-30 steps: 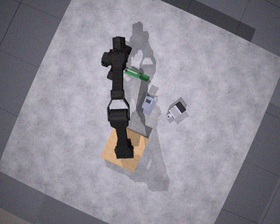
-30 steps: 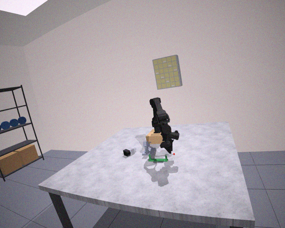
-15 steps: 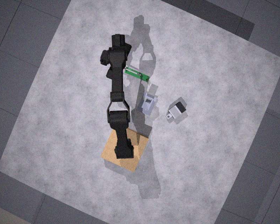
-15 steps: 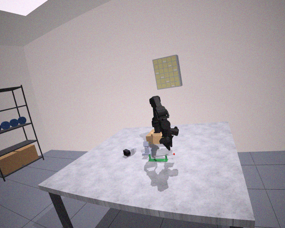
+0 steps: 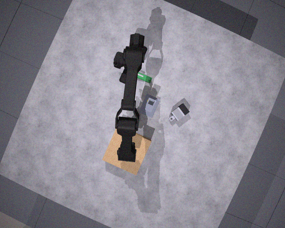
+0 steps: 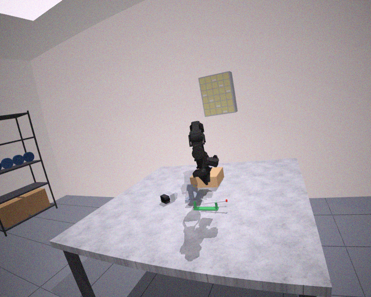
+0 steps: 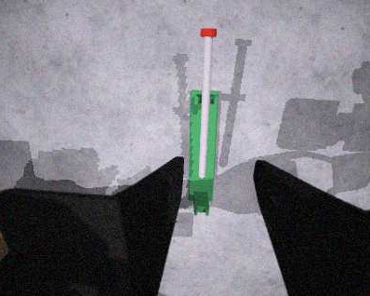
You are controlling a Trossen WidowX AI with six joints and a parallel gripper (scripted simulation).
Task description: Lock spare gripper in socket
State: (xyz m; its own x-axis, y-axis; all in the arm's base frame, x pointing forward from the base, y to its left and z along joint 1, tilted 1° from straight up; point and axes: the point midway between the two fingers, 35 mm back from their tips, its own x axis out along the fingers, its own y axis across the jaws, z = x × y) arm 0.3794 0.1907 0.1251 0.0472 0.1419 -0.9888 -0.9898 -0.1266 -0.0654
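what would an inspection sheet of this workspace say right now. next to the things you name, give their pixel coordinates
surface: grey mottled table top (image 5: 211, 159) (image 6: 259, 249), shadows across it
lock pin: white with red head (image 6: 226, 200) (image 7: 206, 107), out of the socket, lying on the green rack (image 5: 147, 79) (image 6: 206, 208) (image 7: 210, 140)
mount: blue-grey (image 5: 151, 110), socket without the spare gripper
spare gripper: on the table beside the mount (image 5: 179, 114) (image 6: 164, 198), undocked
clutter: nothing seen
gripper: jaws open above the rack, nothing between them
cables: nothing seen
surroundings: shelf unit with blue balls and brown boxes (image 6: 35, 137), yellow gridded panel on the wall (image 6: 217, 94), tiled floor (image 5: 19, 73) (image 6: 348, 223)
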